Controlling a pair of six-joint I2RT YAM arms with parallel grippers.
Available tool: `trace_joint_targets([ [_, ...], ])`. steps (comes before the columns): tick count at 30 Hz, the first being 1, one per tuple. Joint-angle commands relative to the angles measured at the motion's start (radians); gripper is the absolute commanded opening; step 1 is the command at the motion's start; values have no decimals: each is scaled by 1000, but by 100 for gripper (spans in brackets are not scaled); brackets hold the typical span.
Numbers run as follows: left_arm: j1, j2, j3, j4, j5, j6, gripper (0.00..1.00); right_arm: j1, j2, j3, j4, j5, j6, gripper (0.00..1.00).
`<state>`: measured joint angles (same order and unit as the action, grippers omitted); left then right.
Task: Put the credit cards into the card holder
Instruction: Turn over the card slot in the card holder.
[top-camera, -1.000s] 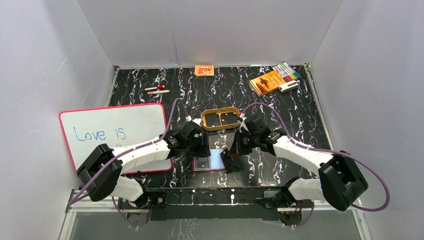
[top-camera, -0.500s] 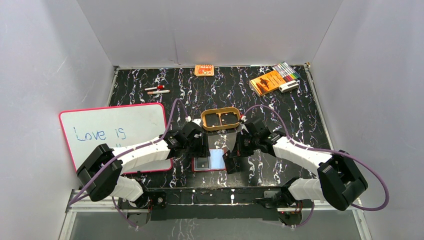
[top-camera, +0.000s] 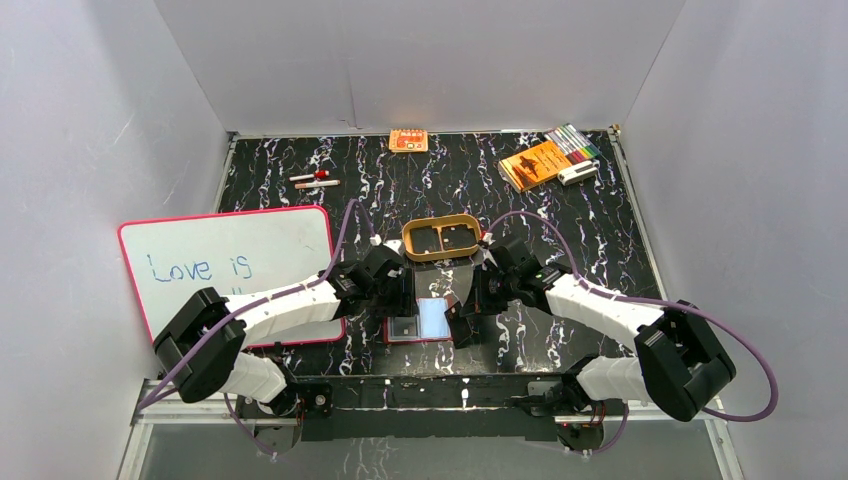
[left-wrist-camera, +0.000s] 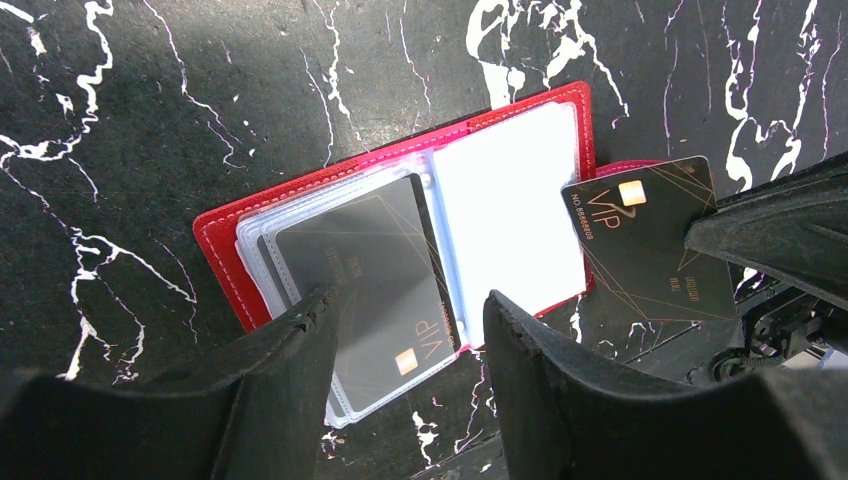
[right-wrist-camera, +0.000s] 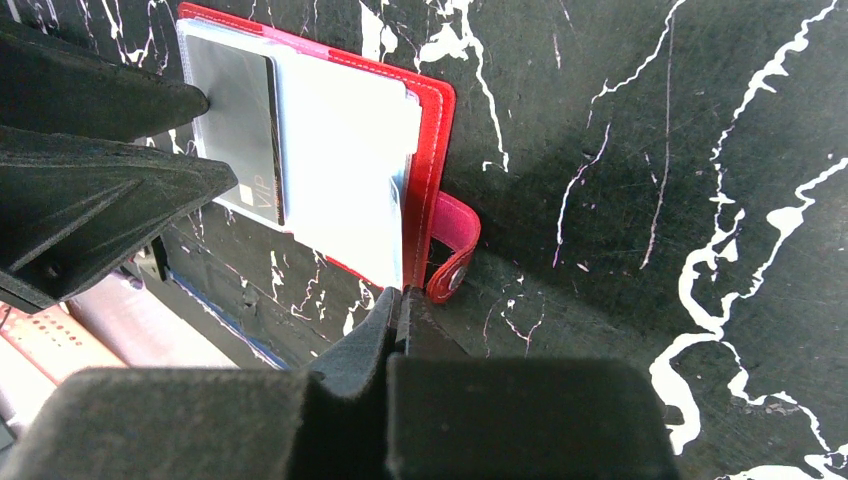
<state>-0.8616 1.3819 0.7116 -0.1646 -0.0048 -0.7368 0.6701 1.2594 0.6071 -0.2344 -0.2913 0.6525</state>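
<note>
Left fingers spread, tips on open card holder; right fingers pinch dark credit card

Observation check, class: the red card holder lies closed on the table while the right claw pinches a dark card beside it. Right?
No: the card holder lies open, as the left wrist view shows. The right claw does pinch a dark card beside it.
</note>
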Motion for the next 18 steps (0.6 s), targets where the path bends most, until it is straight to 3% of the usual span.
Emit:
trace_joint_targets([
  [1,-2,-23,-4,-10,-14,-3,52,2,-27,-10,5,27,9,0],
  [18,-2,-21,-5,-9,-15,-3,52,3,-29,-10,28,-12,3,0],
])
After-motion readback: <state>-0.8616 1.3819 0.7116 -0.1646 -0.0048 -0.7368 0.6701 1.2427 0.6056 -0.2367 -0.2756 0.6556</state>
